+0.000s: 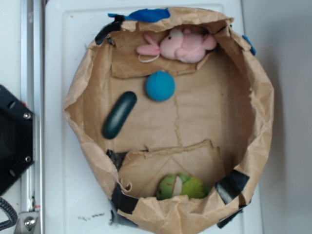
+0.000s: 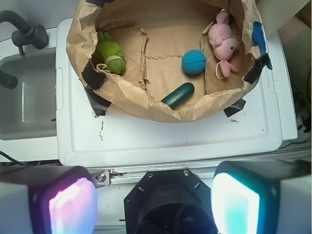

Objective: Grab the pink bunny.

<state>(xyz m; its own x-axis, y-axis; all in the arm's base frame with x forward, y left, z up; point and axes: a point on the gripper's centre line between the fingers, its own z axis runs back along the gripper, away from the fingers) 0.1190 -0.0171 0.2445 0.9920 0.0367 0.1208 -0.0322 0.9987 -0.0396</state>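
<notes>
With jaws apart, the pink bunny point(image 2: 223, 39) may be missed: it is pressed against the paper bag wall point(image 2: 146, 105), which could be snagged

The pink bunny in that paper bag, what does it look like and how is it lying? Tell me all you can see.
The pink bunny is a small, soft-looking plush toy, pale pink with long floppy ears, a whitish face patch and a thin white loop at one end. It lies on its side inside the brown paper bag, resting on a folded paper flap and against the bag's wall. The blue ball sits close by but apart from it. Nothing grips it; the gripper is far off, outside the bag.
</notes>
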